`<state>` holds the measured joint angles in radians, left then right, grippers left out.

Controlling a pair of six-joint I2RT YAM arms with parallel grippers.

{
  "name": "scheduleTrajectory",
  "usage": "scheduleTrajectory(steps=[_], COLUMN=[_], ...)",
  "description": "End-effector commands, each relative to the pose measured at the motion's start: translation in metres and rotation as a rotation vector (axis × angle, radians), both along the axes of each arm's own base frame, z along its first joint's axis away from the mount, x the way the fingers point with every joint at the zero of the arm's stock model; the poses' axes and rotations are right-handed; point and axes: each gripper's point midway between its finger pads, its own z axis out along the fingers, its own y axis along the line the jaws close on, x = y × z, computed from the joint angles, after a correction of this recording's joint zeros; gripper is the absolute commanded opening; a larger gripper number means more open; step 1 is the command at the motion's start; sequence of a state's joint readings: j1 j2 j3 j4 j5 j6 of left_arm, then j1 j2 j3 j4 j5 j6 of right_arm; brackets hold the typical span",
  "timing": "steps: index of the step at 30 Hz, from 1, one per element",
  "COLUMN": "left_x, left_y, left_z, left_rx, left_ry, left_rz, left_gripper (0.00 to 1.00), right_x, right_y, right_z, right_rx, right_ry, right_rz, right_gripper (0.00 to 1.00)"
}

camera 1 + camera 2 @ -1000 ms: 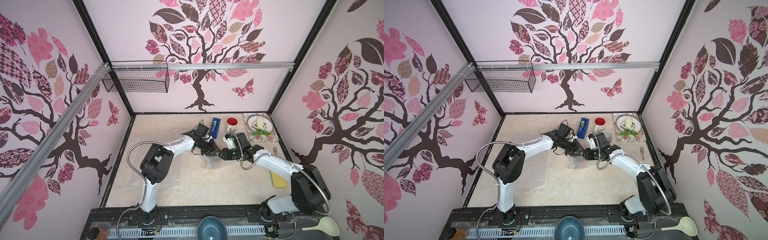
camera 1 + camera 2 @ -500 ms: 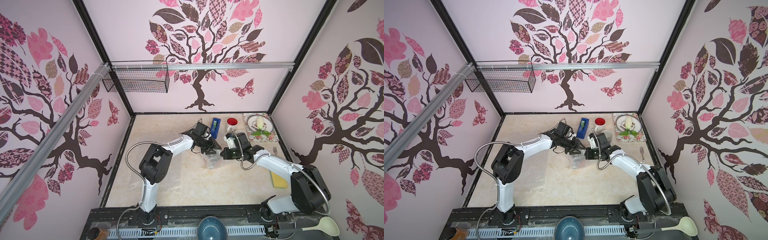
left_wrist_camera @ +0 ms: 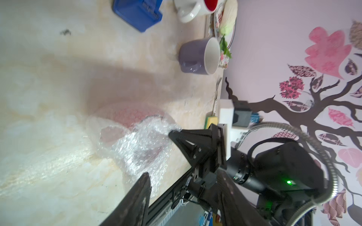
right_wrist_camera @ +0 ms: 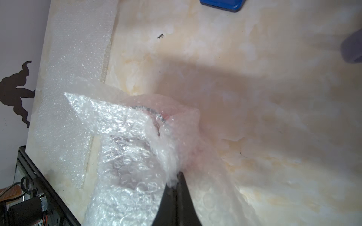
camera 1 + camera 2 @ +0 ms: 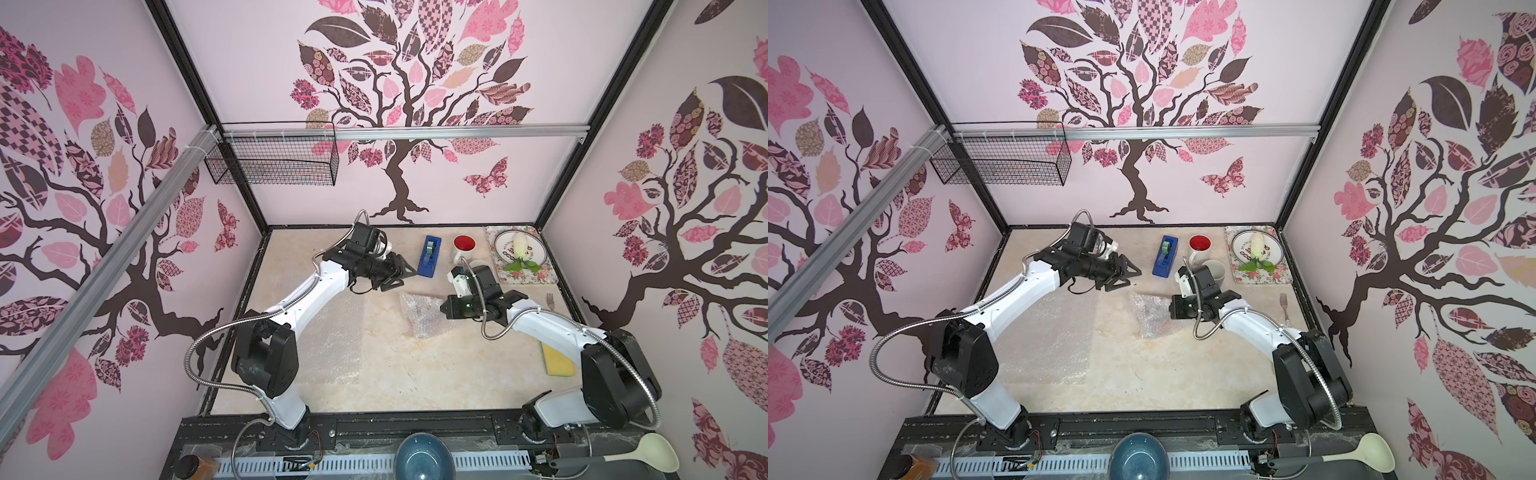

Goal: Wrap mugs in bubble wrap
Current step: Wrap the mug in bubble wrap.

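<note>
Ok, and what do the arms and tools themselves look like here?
The left arm and right arm: white links, black joints, a silver ribbed hose along each. The left tool and right tool: black, triangular open-frame fingers. Green light on the right arm.

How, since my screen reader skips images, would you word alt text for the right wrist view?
The shut right gripper pinches a crumpled bubble wrap bundle with a reddish item faintly visible inside, on a marbled table. A flat bubble wrap sheet lies beyond; a blue tape dispenser and a lavender mug show at the frame's edges.
</note>
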<state>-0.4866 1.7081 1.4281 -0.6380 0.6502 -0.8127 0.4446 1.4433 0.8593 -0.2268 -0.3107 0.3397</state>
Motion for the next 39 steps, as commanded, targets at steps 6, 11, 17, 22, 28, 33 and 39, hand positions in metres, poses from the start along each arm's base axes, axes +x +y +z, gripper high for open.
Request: scheduleTrajectory(steps=[6,11,17,22,28,33,39], left_x=[-0.02,-0.023,-0.022,-0.028,-0.033,-0.024,-0.021], left_y=[-0.021,-0.02,-0.025,-0.024,-0.013,-0.012,-0.019], left_z=[-0.065,-0.094,-0.113,-0.133,-0.148,-0.143,-0.132], left_rx=[0.108,0.199,0.249,0.338,0.465,0.514,0.561], left_ry=[0.084,0.123,0.134,0.139,0.134,0.097,0.058], left_rz=[-0.127,-0.133,-0.136,-0.166,-0.191,-0.191,-0.243], left_gripper=[0.55,0.54,0.52,0.47,0.34,0.16,0.03], right_x=[-0.004,-0.006,-0.007,-0.008,-0.01,-0.011,-0.013], right_y=[0.003,0.002,0.003,0.004,0.004,0.004,0.009], right_z=[-0.009,-0.011,-0.012,-0.013,-0.015,-0.015,-0.013], right_rx=[-0.018,-0.011,-0.004,0.007,0.013,0.018,0.049], right_ry=[0.05,0.056,0.06,0.069,0.076,0.075,0.082], right_rz=[0.005,-0.001,-0.005,-0.006,-0.004,-0.005,0.009], right_gripper=[0.0,0.0,0.0,0.0,0.0,0.0,0.0])
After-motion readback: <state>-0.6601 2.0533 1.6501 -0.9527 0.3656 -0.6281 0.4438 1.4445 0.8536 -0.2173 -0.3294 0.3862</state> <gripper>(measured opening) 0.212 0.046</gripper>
